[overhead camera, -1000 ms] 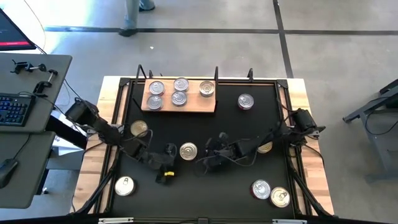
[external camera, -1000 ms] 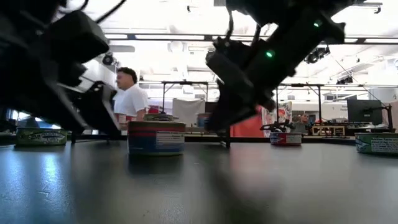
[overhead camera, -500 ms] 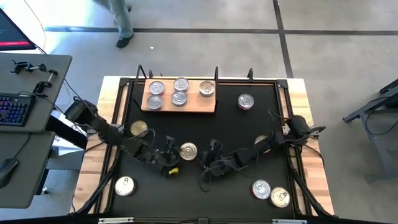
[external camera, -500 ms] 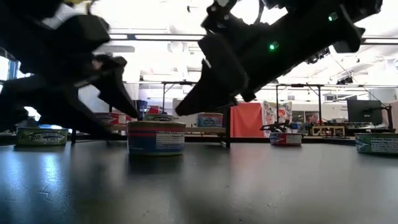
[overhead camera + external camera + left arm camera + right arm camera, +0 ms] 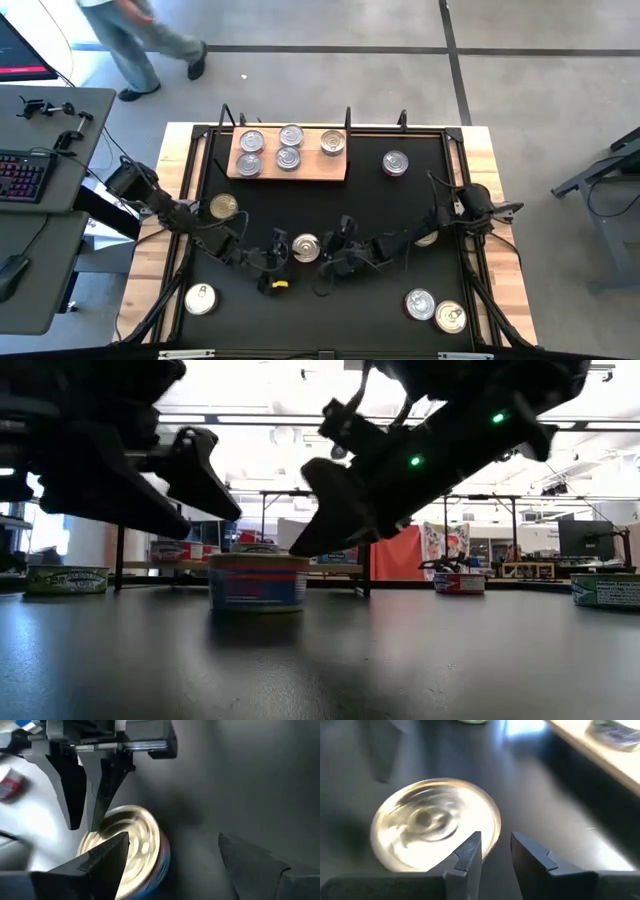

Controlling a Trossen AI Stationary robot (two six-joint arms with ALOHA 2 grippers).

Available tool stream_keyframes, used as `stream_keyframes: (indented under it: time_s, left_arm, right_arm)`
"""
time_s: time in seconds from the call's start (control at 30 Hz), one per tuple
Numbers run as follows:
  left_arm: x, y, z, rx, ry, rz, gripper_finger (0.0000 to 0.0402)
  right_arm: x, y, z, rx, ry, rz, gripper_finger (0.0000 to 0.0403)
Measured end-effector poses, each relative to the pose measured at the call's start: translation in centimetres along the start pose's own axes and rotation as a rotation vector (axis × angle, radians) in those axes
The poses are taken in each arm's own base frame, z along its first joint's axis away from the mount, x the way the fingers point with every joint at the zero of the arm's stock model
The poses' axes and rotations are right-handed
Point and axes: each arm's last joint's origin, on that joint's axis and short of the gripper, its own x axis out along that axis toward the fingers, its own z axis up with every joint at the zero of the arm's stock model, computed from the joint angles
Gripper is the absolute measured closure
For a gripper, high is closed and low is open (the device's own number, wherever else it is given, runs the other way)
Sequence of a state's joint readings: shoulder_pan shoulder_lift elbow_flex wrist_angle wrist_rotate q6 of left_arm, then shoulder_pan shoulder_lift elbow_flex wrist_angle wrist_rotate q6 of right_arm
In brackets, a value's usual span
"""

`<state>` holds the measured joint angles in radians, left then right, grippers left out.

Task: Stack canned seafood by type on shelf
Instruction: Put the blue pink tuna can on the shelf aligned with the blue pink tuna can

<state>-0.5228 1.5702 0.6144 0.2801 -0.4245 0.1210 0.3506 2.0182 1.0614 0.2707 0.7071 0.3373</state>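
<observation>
A gold-lidded can (image 5: 305,247) with blue and red sides (image 5: 258,582) stands on the black mat between my two grippers. My left gripper (image 5: 278,248) hovers wide open at its left, slightly above it; one finger (image 5: 107,857) reaches over the lid (image 5: 127,842). My right gripper (image 5: 336,243) slants down at the can's right side, its fingers a narrow gap apart (image 5: 496,840) with nothing between them, right at the lid's edge (image 5: 490,827). The wooden shelf (image 5: 290,171) at the far side carries several cans. My right gripper's fingertips (image 5: 303,548) stand at the can's top rim on its right side, slanting down from the right. I cannot tell whether they touch it. My left gripper touches nothing.
Loose cans stand on the mat: far right (image 5: 396,162), left (image 5: 223,207), near left (image 5: 200,298), two near right (image 5: 420,303) (image 5: 450,317), and one half under my right arm (image 5: 427,237). A person (image 5: 140,35) walks beyond the far edge.
My left gripper has moved up and toward the can, rolling about its own line. My right gripper has swung down toward the can's right side and tipped its fingers lower. The can has shifted slightly toward the near edge. The person has walked left.
</observation>
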Motion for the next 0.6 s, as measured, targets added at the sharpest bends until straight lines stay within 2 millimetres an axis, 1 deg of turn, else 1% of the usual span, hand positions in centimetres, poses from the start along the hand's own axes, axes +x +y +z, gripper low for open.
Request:
stream_keyframes:
  time_s: [0.1, 0.17, 0.27, 0.37, 0.47, 0.6]
  left_arm:
    - [0.0, -0.1, -0.4, 0.047, 0.034, 0.026, 0.0104]
    - [0.1, 0.1, -0.6, 0.046, 0.049, 0.029, 0.0104]
    - [0.7, 0.5, -1.2, 0.026, 0.094, 0.011, 0.0104]
    - [1.7, 1.1, -1.6, -0.019, 0.103, 0.008, 0.0112]
    - [2.7, 1.5, -2.1, -0.039, 0.114, 0.026, 0.0129]
    - [3.6, 1.8, -2.4, -0.076, 0.098, 0.05, 0.0178]
  right_arm:
    - [-0.2, 0.2, 1.2, -0.049, -0.05, -0.031, 0.0309]
    - [-0.9, 0.5, 2.8, -0.071, -0.094, -0.013, 0.0309]
    - [-1.6, 1.0, 4.1, -0.142, -0.123, 0.027, 0.0309]
    - [-2.1, 1.7, 4.6, -0.23, -0.138, 0.042, 0.0309]
    - [-2.7, 2.5, 4.8, -0.27, -0.14, 0.139, 0.0309]
    - [-2.9, 3.0, 3.9, -0.306, -0.076, 0.261, 0.0308]
